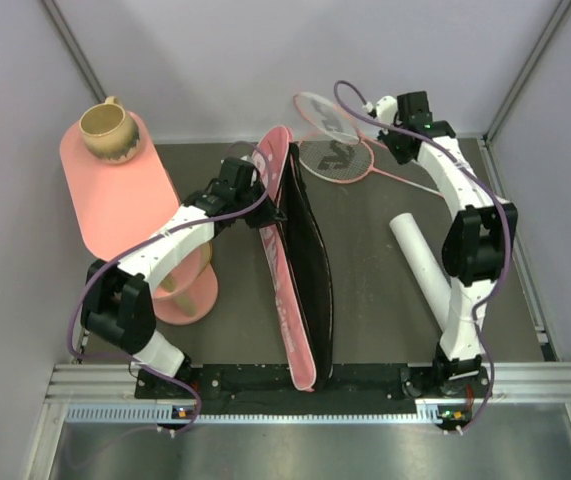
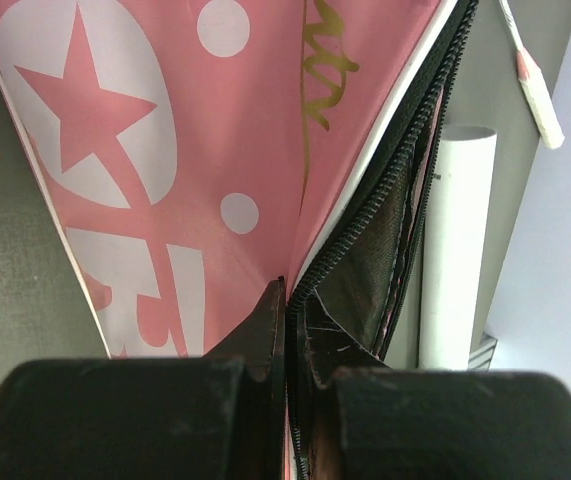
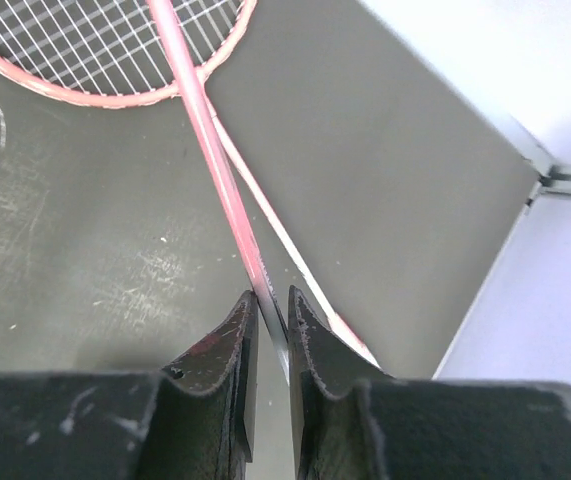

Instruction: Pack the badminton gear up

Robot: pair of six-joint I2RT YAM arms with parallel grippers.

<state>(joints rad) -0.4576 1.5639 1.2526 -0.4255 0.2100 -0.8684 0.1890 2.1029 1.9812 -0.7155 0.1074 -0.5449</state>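
Right gripper [image 3: 270, 300] pinching racket [image 3: 201, 130] shaft near far-right counter [image 1: 375, 280] corner; head pointing left toward bag [image 1: 277, 262]. Left gripper [image 2: 287, 292] pinching bag's zip edge, holding mouth open; bag lying mid-counter, long axis near-to-far.

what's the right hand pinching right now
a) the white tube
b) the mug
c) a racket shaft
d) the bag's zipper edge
c: the right hand is shut on the thin pink shaft of a racket; the tube lies untouched, and the bag is in the left hand.
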